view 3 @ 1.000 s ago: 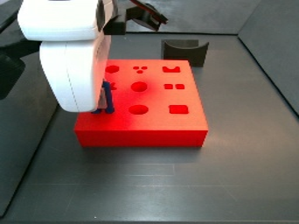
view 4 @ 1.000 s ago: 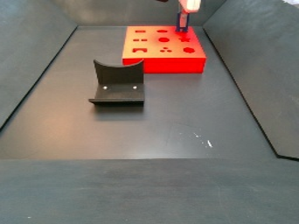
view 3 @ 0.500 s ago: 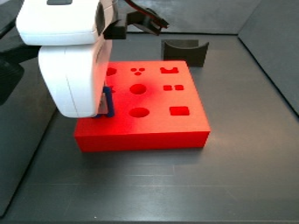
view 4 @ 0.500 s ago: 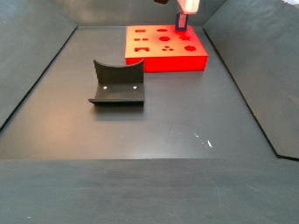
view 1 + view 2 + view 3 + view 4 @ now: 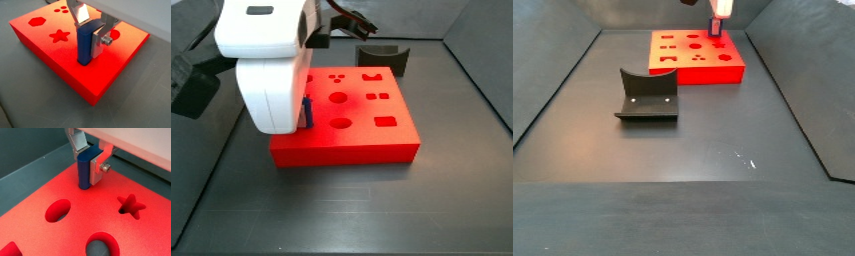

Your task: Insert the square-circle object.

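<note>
Gripper [image 5: 90, 31] w/ jaws clamped on slender dark-blue square-circle object [image 5: 85, 46], held upright w/ lower end in its slot in red block w/ shaped holes [image 5: 100, 75] top.

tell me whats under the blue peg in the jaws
The gripper holds the slender dark-blue peg upright, its lower end sunk into a hole in the red block's top face.
</note>
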